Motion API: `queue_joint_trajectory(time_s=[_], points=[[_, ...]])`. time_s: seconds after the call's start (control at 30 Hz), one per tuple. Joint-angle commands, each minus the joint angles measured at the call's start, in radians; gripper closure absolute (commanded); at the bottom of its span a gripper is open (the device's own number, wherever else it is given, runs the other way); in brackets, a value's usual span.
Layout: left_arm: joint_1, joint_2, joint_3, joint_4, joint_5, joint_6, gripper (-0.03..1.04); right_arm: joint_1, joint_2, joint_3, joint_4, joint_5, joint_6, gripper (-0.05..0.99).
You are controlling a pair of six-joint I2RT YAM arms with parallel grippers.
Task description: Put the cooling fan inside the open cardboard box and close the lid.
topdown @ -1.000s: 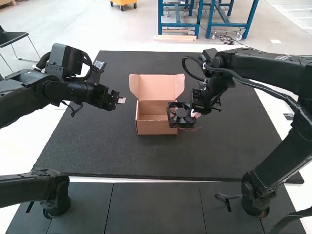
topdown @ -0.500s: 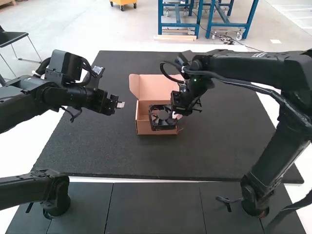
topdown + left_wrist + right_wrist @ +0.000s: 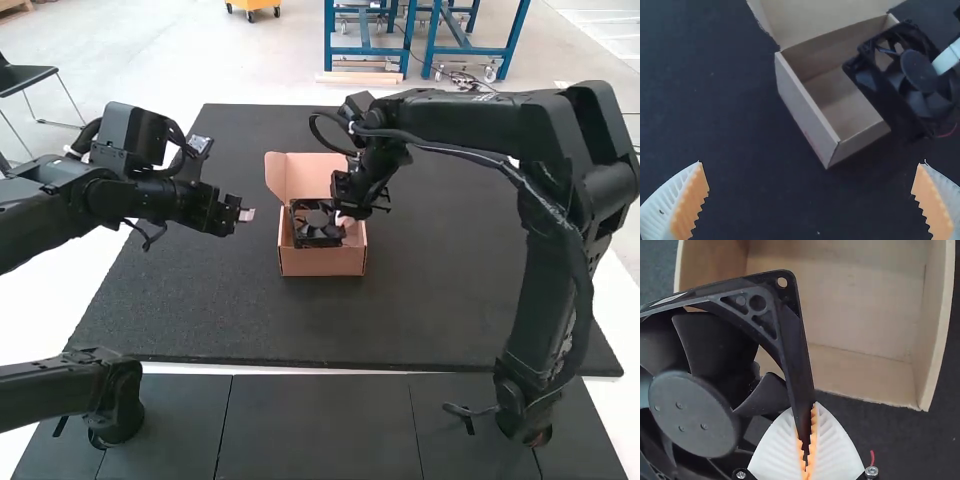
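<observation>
Fan (image 3: 318,222), pinched by one frame edge in the right claw (image 3: 805,452), hangs tilted just over the mouth of the open box (image 3: 322,258); left claw (image 3: 243,210), spread wide, hovers apart beside it.

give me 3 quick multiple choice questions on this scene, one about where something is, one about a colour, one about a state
1. Where is the cooling fan?
A) lying flat to the left of the box
B) held at the open top of the cardboard box
C) resting on top of a closed box

2. What colour is the cooling fan?
A) white
B) black
C) blue

3. How is the lid?
A) shut flat
B) torn off
C) open, standing up behind the box

Answers:
1 B: the right gripper pinches the fan's frame edge over the box opening.
2 B: frame, hub and blades are all black.
3 C: the flap rises behind the box and the bare interior shows.
</observation>
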Motion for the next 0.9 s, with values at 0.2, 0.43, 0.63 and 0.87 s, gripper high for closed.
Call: queue_joint_trajectory(time_s=[0.2,0.43,0.63,0.87], points=[[0.007,-0.025,0.014,0.009,-0.008,-0.008,0.05,-0.008,0.041,0.065,0.017,-0.015,0.037,0.95],[0.008,-0.025,0.012,0.014,-0.008,-0.008,0.05,-0.036,0.085,0.106,0.019,-0.007,0.039,0.95],[0.008,-0.03,0.015,0.014,-0.008,-0.008,0.05,-0.037,0.108,0.118,0.025,-0.001,0.036,0.95],[0.007,-0.042,0.017,0.006,-0.008,-0.01,0.05,-0.037,0.136,0.135,0.033,0.008,0.031,0.95]])
